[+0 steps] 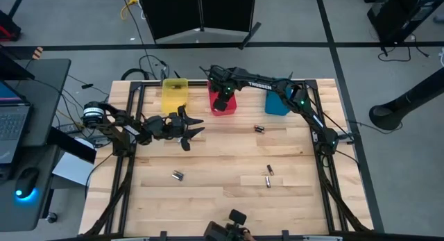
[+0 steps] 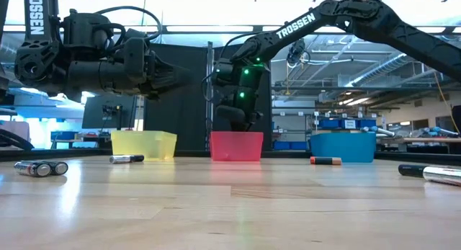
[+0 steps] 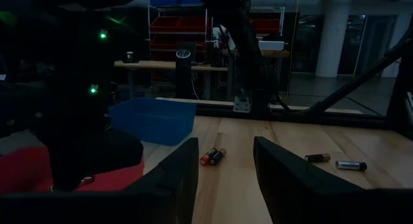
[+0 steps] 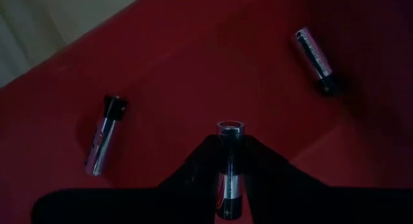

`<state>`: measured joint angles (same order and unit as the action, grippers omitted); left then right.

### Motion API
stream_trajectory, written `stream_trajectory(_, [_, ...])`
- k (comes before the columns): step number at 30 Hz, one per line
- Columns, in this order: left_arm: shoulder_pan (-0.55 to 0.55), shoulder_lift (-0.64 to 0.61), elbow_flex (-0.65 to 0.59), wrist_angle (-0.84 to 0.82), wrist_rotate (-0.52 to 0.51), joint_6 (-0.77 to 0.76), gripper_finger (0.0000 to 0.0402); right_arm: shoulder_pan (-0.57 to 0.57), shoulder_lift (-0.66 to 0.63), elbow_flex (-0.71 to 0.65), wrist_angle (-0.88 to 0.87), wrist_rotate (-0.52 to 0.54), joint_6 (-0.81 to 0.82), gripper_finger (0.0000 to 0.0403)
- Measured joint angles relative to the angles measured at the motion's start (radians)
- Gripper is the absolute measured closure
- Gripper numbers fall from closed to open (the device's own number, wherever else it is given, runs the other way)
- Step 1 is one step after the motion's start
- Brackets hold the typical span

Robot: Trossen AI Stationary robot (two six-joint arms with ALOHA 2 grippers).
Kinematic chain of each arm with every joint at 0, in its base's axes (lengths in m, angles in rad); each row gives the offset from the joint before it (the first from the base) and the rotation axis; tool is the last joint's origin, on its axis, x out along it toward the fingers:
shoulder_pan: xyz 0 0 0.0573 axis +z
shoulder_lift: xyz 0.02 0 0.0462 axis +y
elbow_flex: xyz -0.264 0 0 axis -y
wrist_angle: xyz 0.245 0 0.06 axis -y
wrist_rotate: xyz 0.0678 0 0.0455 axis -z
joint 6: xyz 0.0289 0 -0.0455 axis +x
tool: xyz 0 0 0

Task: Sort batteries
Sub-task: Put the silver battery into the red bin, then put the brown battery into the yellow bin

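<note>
High view shows loose batteries (image 1: 177,176) near the worktop's (image 1: 222,199) front edge, the left gripper (image 1: 191,128) spread mid-worktop, and, by the rear edge, the right gripper (image 4: 230,161) pinching a battery (image 4: 230,169) inside the red bin (image 1: 223,105).

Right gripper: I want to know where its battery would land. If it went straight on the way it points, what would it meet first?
Probably the bare floor of the red bin, between two batteries lying there; the right gripper holds a battery over it.

Overhead, table-level views share red bin (image 1: 223,102).
</note>
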<state>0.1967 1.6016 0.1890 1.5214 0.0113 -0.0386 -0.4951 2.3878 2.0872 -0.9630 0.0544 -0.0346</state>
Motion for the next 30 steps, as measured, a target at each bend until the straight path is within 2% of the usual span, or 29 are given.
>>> stream_trajectory(6, [0.0, 0.0, 0.0, 0.0, 0.0, 0.0, 0.0245, 0.0, 0.017, -0.005, -0.008, -0.026, 0.009, 0.0318])
stream_trajectory(19, [0.0, 0.0, 0.0, -0.006, 0.0, -0.007, 0.0245, 0.0, 0.038, -0.006, -0.013, -0.047, -0.011, 0.0302])
stream_trajectory(30, [0.0, 0.0, 0.0, -0.006, 0.0, -0.015, 0.0245, 0.008, 0.031, -0.006, -0.027, -0.013, -0.041, 0.022])
